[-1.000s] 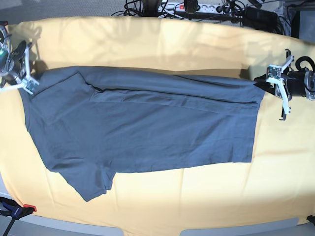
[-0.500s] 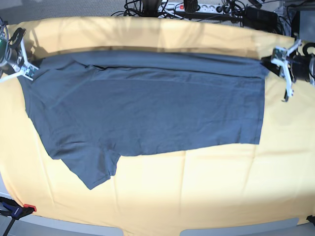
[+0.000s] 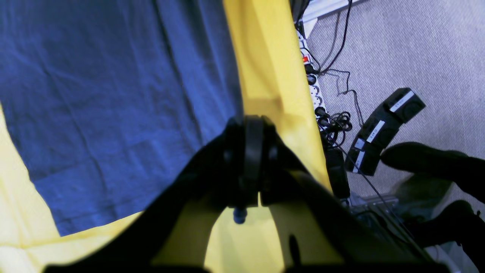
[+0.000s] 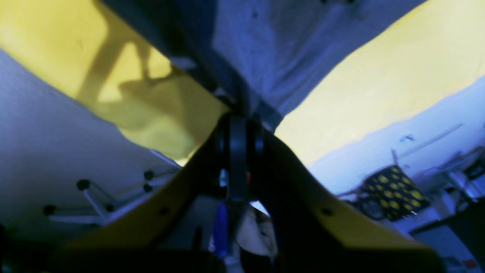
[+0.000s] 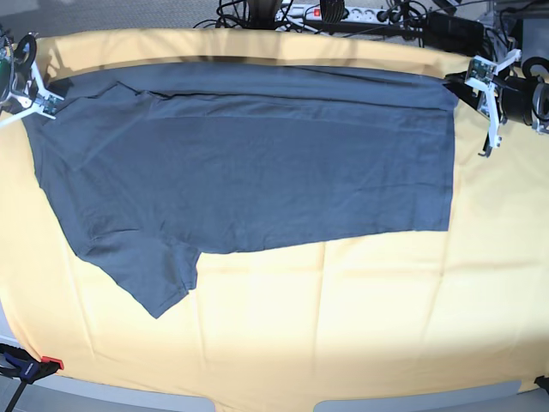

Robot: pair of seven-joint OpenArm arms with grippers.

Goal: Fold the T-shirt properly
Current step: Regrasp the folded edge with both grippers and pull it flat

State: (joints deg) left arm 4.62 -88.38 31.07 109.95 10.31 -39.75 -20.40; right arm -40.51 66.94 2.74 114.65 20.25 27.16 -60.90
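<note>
On the yellow cloth (image 5: 360,309), the T-shirt (image 5: 257,163) lay spread sideways across the upper half of the base view, hem edge toward 3 o'clock, shoulder end toward 9 o'clock. One short sleeve (image 5: 154,279) stuck out toward 7 o'clock, flat on the cloth. Far edge of the shirt ran along 12 o'clock as a taut line between the two grippers, with a narrow folded band just under it.

Left gripper (image 5: 470,84) sat at the 2 o'clock corner, jaws closed tight on the shirt's hem corner. Left wrist view: fingers pressed together, blue-grey fabric (image 3: 113,94) spreading away toward 10 o'clock, yellow cloth (image 3: 265,68) running past toward 12 o'clock, power strip and cables (image 3: 322,98) on the grey carpet toward 2 o'clock.

Right gripper (image 5: 39,93) sat at the 10 o'clock corner, also clamped fully down, pinching the shirt's shoulder-end corner. Right wrist view: shirt fabric (image 4: 288,57) fanning up from the closed fingertips toward 12 o'clock, yellow cloth (image 4: 379,87) on either side, gripper shadow on the cloth at 10 o'clock.

Both held corners were raised well clear of the cloth; rest of the shirt lay flat with light creases. Collar not distinguishable from these views. A blue clamp (image 5: 24,367) gripped the cloth edge at 7 o'clock.
</note>
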